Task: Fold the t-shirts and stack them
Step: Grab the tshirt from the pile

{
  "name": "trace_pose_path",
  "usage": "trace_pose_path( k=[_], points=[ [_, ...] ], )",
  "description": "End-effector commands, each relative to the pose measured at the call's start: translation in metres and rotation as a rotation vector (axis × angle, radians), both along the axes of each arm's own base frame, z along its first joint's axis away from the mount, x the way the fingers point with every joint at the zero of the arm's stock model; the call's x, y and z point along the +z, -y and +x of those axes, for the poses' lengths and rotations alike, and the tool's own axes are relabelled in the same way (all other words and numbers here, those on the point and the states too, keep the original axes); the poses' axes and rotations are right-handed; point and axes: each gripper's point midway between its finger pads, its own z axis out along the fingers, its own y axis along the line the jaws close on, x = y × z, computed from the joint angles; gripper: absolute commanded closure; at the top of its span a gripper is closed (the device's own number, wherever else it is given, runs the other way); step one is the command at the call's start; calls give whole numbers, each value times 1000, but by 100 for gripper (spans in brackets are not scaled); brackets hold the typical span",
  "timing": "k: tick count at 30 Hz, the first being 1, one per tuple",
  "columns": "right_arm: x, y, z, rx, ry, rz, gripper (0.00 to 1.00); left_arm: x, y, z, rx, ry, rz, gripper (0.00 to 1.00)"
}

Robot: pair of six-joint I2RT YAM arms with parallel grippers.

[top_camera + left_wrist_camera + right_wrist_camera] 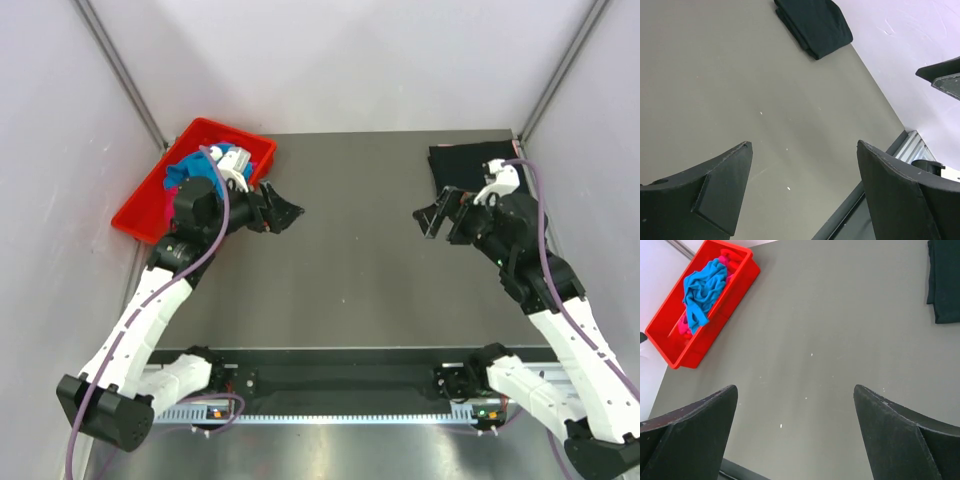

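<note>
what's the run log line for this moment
left pincer: open, empty | right pincer: open, empty | black t-shirt: folded, far right | turquoise t-shirt, magenta t-shirt: heaped in red tray

Right wrist view. Right gripper [795, 390] jaws spread wide, fingers [695, 435] at 7 and 5 o'clock, nothing between them. Grey table [830, 340] below. Red tray [730, 305] at 10 o'clock holds the crumpled turquoise t-shirt [702, 290] on top of the magenta t-shirt [684, 330]. Black t-shirt [946, 280] lies flat on the table at 2 o'clock, cut by the frame edge.

Black t-shirt [813, 22] (grey table)
</note>
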Motion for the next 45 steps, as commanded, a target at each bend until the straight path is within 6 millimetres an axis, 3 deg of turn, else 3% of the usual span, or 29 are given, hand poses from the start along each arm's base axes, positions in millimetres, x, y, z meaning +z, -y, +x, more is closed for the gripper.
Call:
trace_pose_path(
  k=[1, 4, 8, 9, 10, 13, 16, 17, 18, 19, 20, 21, 22, 24, 26, 27, 28, 29, 30, 32, 33, 34, 36, 37, 38, 39, 40, 41, 45],
  points=[
    [14, 0, -5, 2, 44, 15, 0, 12, 0, -4, -5, 42, -27, 11],
    [14, 1, -6, 1, 40, 17, 0, 9, -3, -1, 24, 36, -22, 11],
    [15, 1, -9, 3, 44, 27, 0, -21, -29, 23, 221, -70, 53, 13],
    [14, 0, -9, 5, 43, 27, 0, -35, -50, 34, 343, -114, 101, 13],
    [13, 0, -9, 6, 40, 26, 0, -43, -59, 43, 392, -154, 113, 13],
    [9, 1, -11, 9, 39, 28, 0, -57, -104, 68, 557, -257, 46, 15],
    [3, 1, -14, 13, 33, 26, 0, -70, -149, 98, 708, -245, 54, 16],
    [3, 1, -17, 16, 35, 28, 0, -73, -158, 105, 739, -244, 82, 16],
    [1, 2, -17, 15, 36, 28, 0, -62, -166, 118, 771, -210, 105, 16],
    [0, 2, -19, 16, 34, 31, 0, -82, -182, 131, 835, -251, 192, 16],
    [2, 3, -21, 17, 41, 34, 1, -83, -190, 139, 861, -251, 224, 18],
    [2, 2, -22, 23, 43, 38, 0, -71, -196, 152, 885, -224, 229, 18],
    [6, 3, -24, 24, 53, 45, 0, -86, -198, 164, 887, -255, 251, 19],
    [10, 3, -27, 27, 58, 53, 0, -80, -210, 184, 911, -244, 250, 22],
    [17, 2, -28, 29, 69, 70, 0, -105, -216, 198, 919, -295, 307, 22],
    [20, 1, -29, 31, 72, 81, 0, -99, -221, 208, 939, -286, 314, 23],
    [26, 0, -29, 36, 82, 88, 0, -122, -224, 215, 942, -337, 350, 24],
    [28, 0, -31, 41, 87, 93, 0, -129, -229, 218, 959, -360, 365, 25],
    [29, 0, -32, 42, 85, 92, 0, -128, -234, 224, 970, -372, 365, 27],
    [31, 3, -36, 37, 86, 91, 0, -147, -238, 233, 970, -417, 351, 32],
    [28, 4, -37, 34, 79, 85, 0, -141, -236, 239, 944, -415, 328, 39],
    [29, 6, -39, 26, 85, 83, 0, -145, -236, 243, 922, -422, 335, 64],
    [28, 8, -40, 21, 79, 77, 0, -125, -231, 250, 897, -393, 321, 82],
    [29, 9, -41, 17, 75, 75, 0, -113, -228, 251, 877, -366, 308, 98],
    [29, 11, -40, 8, 76, 74, 0, -100, -224, 253, 854, -337, 289, 100],
    [30, 12, -40, 5, 79, 70, 0, -68, -209, 253, 786, -270, 233, 100],
    [32, 12, -40, 2, 84, 71, 0, -48, -201, 252, 754, -229, 205, 100],
    [32, 13, -39, -2, 87, 67, 0, -8, -187, 243, 696, -151, 154, 100],
    [39, 13, -39, 2, 128, 76, 0, 80, -144, 211, 580, 48, 60, 100]
  ],
)
